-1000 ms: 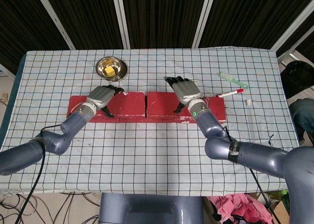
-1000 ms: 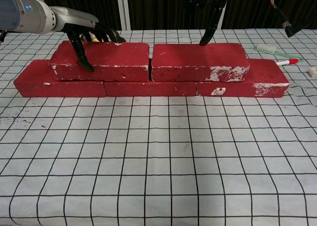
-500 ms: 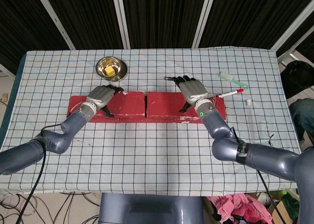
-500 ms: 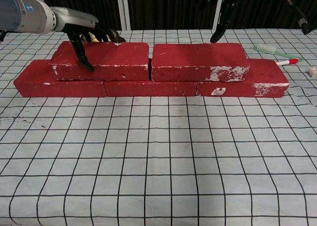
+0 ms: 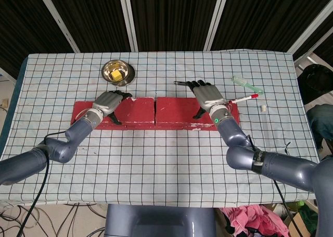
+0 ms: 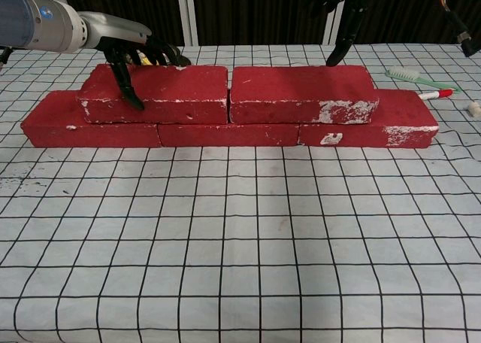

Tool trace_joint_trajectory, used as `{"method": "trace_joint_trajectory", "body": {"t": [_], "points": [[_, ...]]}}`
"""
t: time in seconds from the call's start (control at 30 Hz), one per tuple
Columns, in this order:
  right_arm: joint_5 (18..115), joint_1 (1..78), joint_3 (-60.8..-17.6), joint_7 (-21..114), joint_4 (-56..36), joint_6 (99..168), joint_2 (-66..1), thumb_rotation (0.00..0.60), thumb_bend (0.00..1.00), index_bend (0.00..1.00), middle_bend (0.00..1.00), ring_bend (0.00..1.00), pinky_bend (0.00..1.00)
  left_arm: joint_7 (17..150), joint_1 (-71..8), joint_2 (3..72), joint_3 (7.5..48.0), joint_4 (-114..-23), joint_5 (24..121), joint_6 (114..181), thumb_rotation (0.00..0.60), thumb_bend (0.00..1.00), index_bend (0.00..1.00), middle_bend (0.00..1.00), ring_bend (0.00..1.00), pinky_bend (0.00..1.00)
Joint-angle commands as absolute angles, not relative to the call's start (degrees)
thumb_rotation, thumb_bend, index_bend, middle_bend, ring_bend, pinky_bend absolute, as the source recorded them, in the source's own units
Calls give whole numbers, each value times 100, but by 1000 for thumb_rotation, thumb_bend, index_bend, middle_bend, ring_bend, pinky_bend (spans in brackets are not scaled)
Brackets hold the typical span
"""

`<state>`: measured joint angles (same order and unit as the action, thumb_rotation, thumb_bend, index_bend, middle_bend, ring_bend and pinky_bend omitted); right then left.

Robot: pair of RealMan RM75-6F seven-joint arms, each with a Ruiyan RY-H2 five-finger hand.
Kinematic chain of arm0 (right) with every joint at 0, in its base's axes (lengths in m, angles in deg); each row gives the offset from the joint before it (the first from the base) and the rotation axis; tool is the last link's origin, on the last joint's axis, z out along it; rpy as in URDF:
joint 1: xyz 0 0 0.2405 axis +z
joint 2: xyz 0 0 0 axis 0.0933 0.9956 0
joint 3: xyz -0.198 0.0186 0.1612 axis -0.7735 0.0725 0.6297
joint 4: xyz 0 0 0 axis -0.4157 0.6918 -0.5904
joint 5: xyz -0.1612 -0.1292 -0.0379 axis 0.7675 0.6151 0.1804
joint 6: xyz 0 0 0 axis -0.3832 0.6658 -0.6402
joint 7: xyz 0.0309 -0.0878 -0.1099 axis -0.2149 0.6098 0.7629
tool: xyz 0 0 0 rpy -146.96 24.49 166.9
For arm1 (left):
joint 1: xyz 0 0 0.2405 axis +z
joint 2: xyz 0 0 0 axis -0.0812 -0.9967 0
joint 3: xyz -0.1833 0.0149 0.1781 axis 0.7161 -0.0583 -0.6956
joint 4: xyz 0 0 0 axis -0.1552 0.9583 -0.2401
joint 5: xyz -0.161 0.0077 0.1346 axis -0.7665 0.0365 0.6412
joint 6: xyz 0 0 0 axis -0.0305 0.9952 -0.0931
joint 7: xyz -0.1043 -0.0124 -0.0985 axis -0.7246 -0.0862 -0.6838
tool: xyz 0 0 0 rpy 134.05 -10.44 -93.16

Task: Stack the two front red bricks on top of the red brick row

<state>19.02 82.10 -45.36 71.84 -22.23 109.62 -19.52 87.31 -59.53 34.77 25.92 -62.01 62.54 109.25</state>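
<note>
No readable writing; two chipped red bricks point(image 6: 225, 93) top the row, left hand point(image 5: 107, 103) gripping one, right hand point(image 5: 209, 97) spread above

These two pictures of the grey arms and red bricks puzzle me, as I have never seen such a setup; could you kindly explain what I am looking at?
It is a two-armed robot with human-like hands, steered remotely by a person. One picture looks down from its head, the other looks forward from its chest. On the checked table lie three red bricks in a row with two more stacked on top. The left hand grips the upper left brick; the right hand hovers open above the upper right brick. Behind lie a metal bowl, a toothbrush and a red-capped marker.
</note>
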Motion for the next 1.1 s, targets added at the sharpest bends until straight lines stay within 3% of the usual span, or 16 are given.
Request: {"method": "trace_joint_trajectory", "body": {"t": [0.03,1.1], "points": [[1897,8208,-4543,7200,-2228,10954,-1954,600,0,0,51,19,124,8745,-5958,3475,2588,-6211,6229,10933,600,30,119,166,79,173],[1775,8135,-4554,7331,-2239,10960,-1943,600,0,0,51,12,125,9083,-6107,3500,2463,-6387,5724,11072,600,0,98,138,69,142]]}}
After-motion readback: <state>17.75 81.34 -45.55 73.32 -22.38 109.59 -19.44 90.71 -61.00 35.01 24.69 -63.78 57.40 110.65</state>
